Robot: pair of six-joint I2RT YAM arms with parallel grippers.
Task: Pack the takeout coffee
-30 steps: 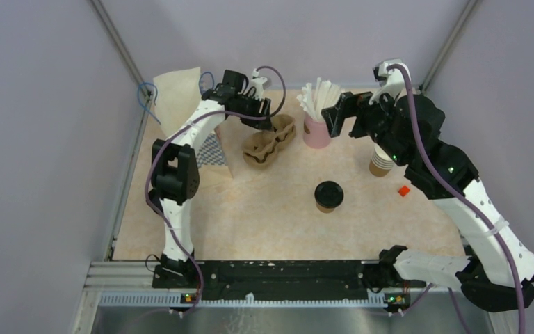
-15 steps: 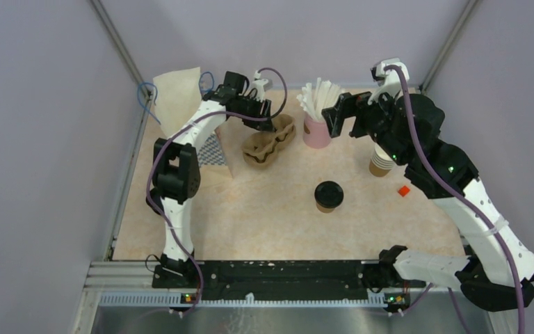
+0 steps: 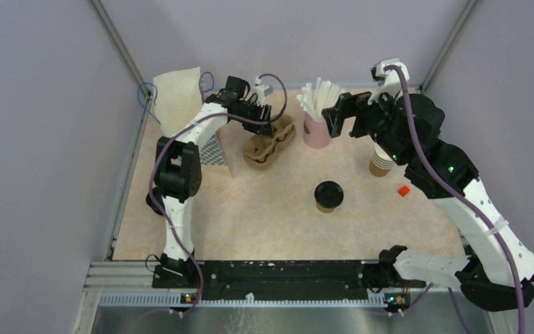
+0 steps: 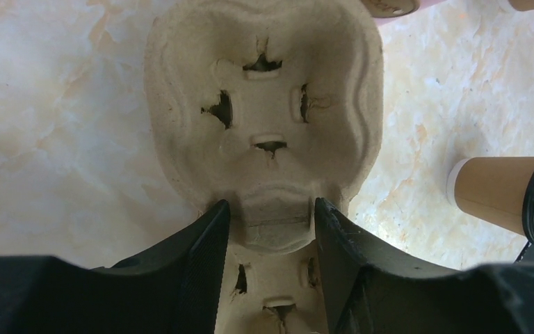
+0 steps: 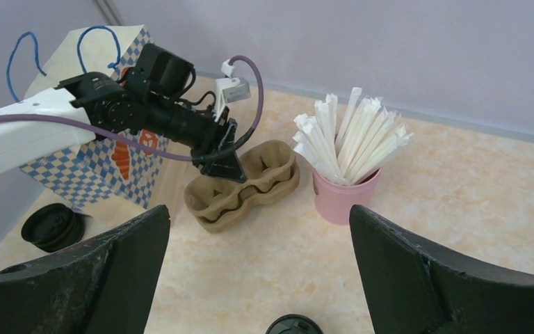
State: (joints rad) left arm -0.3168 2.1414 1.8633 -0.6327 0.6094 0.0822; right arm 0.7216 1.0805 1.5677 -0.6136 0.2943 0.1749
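Observation:
The takeout coffee (image 3: 329, 196), a brown paper cup with a black lid, stands alone mid-table; it also shows at the right edge of the left wrist view (image 4: 497, 200), and its lid at the bottom of the right wrist view (image 5: 293, 325). My left gripper (image 3: 270, 126) is closing on the middle ridge of the two-cup pulp carrier (image 4: 264, 104), one finger on each side (image 4: 271, 209). The carrier (image 3: 270, 140) rests on the table at the back. My right gripper (image 3: 337, 115) hovers wide open and empty (image 5: 257, 216) above the back right, high over the table.
A pink cup of white straws (image 3: 316, 131) stands right of the carrier. A stack of lidless paper cups (image 3: 381, 164) and a small red piece (image 3: 404, 191) lie at the right. A checked paper bag (image 3: 181, 104) stands back left, with black lids (image 5: 53, 226) beside it.
My left gripper has shifted slightly down over the carrier. The right arm, the coffee and the carrier have not visibly moved.

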